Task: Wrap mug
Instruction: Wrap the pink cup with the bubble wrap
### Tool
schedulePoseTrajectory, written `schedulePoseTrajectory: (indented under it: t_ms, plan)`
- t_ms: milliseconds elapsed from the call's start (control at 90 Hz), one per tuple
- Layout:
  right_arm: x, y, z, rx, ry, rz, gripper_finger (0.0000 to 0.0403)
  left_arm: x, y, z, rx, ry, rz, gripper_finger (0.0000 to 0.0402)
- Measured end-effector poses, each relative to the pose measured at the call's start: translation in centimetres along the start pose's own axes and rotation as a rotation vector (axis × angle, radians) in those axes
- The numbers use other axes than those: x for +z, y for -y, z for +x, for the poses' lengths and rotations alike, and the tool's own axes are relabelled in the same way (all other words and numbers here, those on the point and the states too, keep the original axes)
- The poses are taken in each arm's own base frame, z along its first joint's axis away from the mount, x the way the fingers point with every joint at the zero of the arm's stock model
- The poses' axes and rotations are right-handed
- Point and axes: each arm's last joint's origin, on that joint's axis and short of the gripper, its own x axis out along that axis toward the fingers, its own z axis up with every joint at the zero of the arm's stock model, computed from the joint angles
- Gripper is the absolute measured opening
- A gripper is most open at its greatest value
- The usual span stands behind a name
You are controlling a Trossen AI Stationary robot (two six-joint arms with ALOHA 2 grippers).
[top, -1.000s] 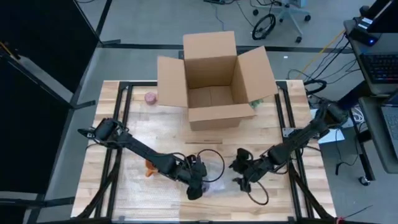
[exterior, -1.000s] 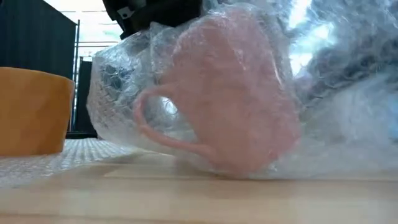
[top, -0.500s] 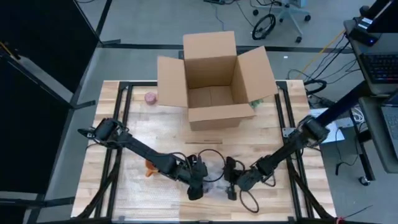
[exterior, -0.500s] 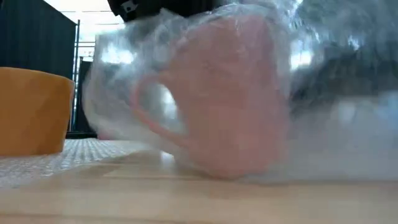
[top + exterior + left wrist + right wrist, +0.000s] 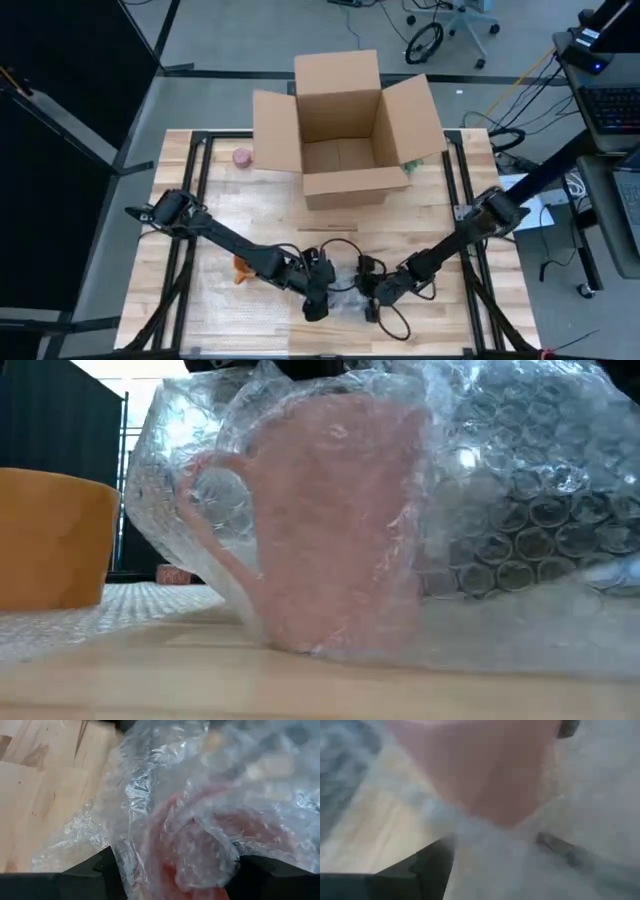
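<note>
On the table [image 5: 440,225], pink mug [image 5: 335,520] blurred behind bubble wrap [image 5: 520,490].

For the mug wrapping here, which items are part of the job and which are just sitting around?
Part of the job:
- pink mug
- bubble wrap around it
- left tool and right tool, both at the bundle

Lying about:
- open cardboard box
- orange object beside the wrap
- small pink item left of the box
</note>
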Motion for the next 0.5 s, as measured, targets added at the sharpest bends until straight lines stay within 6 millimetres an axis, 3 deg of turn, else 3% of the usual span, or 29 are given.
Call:
schedulePoseTrajectory:
  t_ms: [289,389,500]
  plan:
    - [2.4,1.3,-8.9,-0.072,-0.186,0.006,0.0265,-0.1,0.0,0.3,0.003,-0.004,0.001,0.0237]
    - [3.9,1.4,-11.1,-0.036,-0.102,0.071,0.0265,-0.1,0.0,0.3,0.004,-0.003,0.006,0.0237]
    - [5.7,0.9,-11.8,0.022,0.07,0.123,0.0265,-0.1,0.0,0.3,0.005,-0.003,0.019,0.0237]
